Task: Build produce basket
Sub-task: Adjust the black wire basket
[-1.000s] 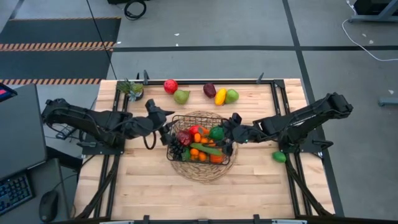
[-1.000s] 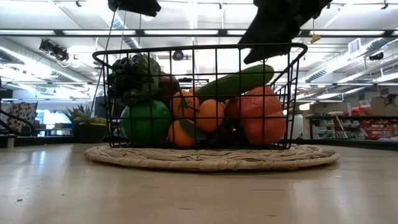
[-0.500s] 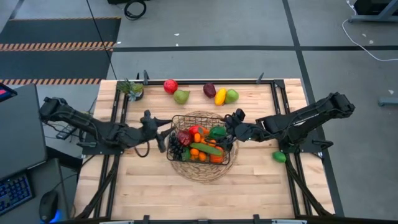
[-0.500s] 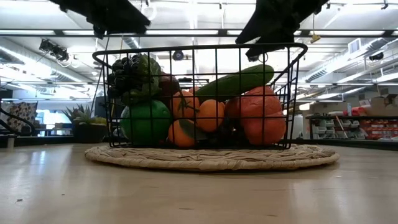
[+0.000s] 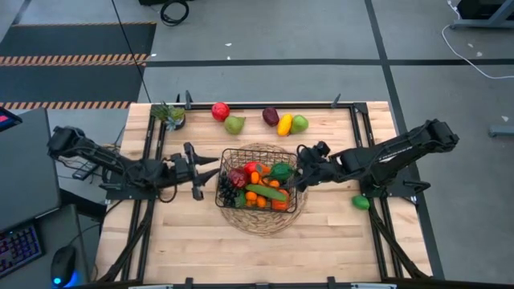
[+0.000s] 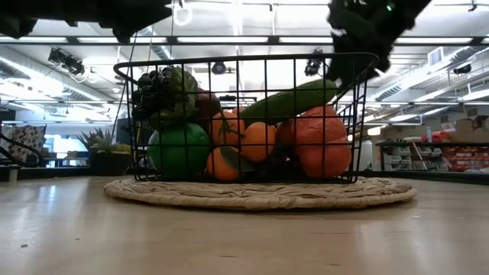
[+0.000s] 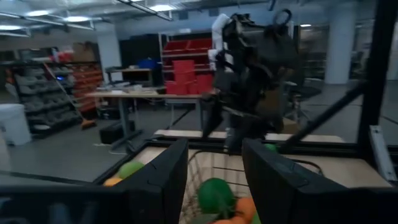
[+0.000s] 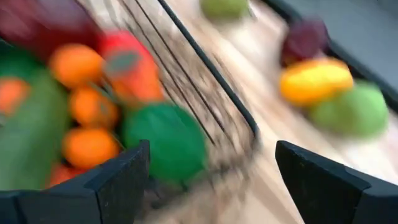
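Observation:
The black wire basket (image 5: 259,186) stands on a round woven mat (image 5: 255,223) at mid-table and holds several toy fruits and vegetables (image 5: 261,183), among them oranges, a cucumber (image 6: 290,101) and grapes (image 6: 157,88). My left gripper (image 5: 207,171) is open and empty just left of the basket, which shows between its fingers in the left wrist view (image 7: 214,180). My right gripper (image 5: 301,170) is open and empty at the basket's right rim (image 8: 211,68). A red apple (image 5: 220,111), a pear (image 5: 234,124), a plum (image 5: 271,116), a lemon (image 5: 284,124) and a green fruit (image 5: 299,123) lie on the far part of the table.
A small potted plant (image 5: 170,115) stands at the far left corner. One green fruit (image 5: 361,202) lies at the table's right edge, beside the right arm's base. Bare wood lies in front of the mat toward the near edge.
My left gripper has drawn back from the basket's left rim toward the table's left edge. My right gripper has drawn back from over the basket toward the table's right edge. The basket and its contents have stayed still.

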Robot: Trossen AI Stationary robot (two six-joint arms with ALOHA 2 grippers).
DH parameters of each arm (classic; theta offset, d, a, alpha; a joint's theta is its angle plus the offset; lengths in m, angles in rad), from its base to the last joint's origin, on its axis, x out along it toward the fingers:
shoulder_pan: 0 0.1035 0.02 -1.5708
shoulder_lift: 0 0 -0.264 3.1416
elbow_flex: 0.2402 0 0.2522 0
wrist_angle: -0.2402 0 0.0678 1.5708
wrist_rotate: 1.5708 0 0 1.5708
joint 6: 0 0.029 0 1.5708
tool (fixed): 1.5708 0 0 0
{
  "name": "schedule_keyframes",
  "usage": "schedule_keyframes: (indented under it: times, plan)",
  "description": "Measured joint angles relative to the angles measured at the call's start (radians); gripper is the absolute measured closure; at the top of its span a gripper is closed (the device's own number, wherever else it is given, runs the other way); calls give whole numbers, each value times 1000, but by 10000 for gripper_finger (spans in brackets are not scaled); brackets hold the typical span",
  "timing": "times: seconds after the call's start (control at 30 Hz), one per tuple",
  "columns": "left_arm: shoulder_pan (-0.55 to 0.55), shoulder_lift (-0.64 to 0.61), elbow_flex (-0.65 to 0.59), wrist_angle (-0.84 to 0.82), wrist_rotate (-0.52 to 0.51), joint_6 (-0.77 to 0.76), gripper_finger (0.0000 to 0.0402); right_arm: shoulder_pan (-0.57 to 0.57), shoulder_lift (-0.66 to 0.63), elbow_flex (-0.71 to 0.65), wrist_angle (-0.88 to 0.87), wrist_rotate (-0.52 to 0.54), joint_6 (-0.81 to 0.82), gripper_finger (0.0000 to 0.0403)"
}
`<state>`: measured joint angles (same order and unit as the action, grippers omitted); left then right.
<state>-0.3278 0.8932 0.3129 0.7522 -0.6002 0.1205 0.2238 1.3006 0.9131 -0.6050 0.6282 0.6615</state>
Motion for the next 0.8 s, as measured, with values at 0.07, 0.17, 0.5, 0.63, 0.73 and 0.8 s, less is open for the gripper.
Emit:
schedule_keyframes:
  times: [0.07, 0.17, 0.5, 0.63, 0.73, 0.8]
  plan:
    - [29, 0, -9, 19, 13, 4, 242, -12, -4, 1, -106, -45, 84, 54]
    - [73, 0, -10, 22, 93, -5, 242, -27, -14, 26, -247, -141, 197, 54]
    - [95, 2, -11, 1, 209, -48, 256, 9, -39, 135, -422, -179, 253, 54]
    - [95, 2, -11, 0, 209, -54, 264, 12, -39, 158, -372, -153, 214, 54]
    - [95, 2, -11, -1, 209, -57, 268, 20, -39, 168, -429, -140, 258, 54]
    - [95, 2, -11, -1, 207, -62, 269, 26, -39, 168, -497, -123, 322, 54]
